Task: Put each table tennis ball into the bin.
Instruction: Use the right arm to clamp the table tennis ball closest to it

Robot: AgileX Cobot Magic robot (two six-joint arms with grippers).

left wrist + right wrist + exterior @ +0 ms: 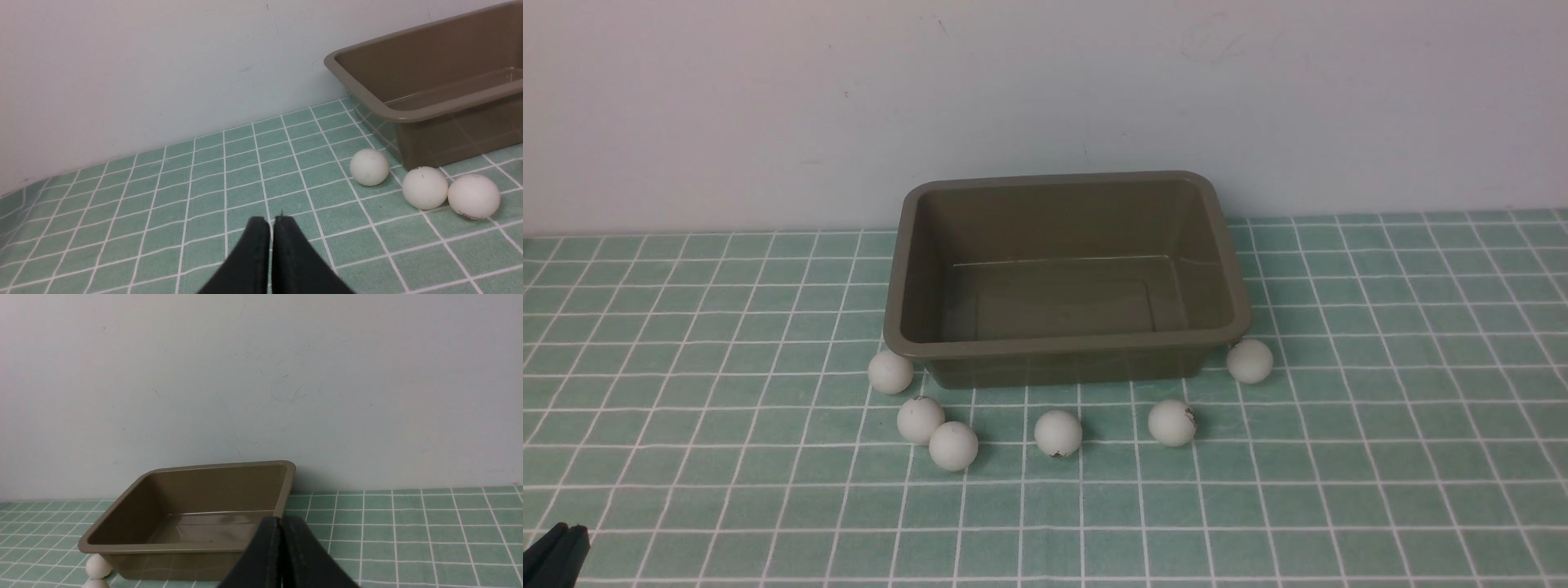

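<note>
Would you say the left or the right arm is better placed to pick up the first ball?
Probably the left. The left gripper, shut, has three balls close by the bin at the right of its view. The right gripper, also shut, faces mainly the bin, with balls only at its view's edge.

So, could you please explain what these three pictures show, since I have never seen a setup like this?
It is a robot with two arms, each ending in a gripper. One picture looks forward from between the arms; the other two come from cameras on the wrists. On a green checked cloth stands an empty olive-brown bin, with six white table tennis balls lying on the cloth in front of it and at its near corners. The black wedge in the left wrist picture is the left gripper; the one in the right wrist picture is the right gripper. Both are shut and hold nothing.
</note>
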